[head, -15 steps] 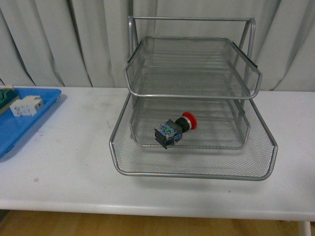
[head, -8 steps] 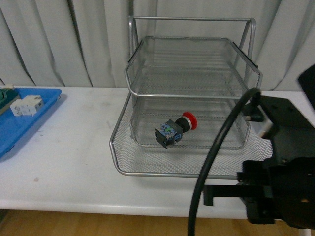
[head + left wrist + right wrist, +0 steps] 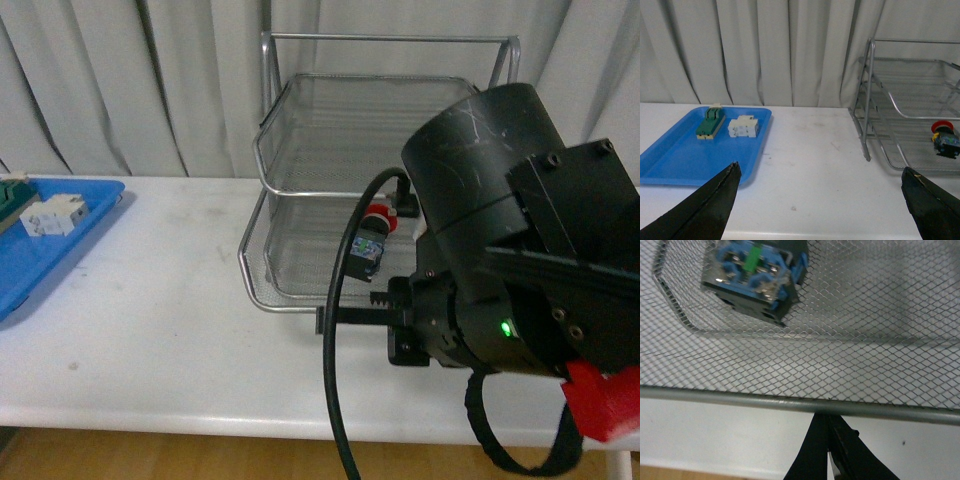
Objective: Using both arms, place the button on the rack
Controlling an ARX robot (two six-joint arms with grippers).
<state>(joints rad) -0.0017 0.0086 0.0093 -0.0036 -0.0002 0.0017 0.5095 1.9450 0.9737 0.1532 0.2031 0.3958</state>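
Note:
The button, red cap and black-and-blue body, lies in a lower tray of the silver wire rack. In the right wrist view its blue-and-black body rests on the mesh just behind the tray's front rim. My right gripper is shut on that rim, its tips holding it from below; in the front view it sits below the tray's front rim. My left gripper is open and empty above the table, left of the rack; the button shows far right.
A blue tray at the left holds a green-and-cream switch block and a white terminal block; it also shows in the front view. My right arm's bulky joint hides the rack's right half. Grey curtains hang behind.
My right arm has moved further into the front view and now covers the rack's right side. The tray's front rim and the button sit further back and higher than before.

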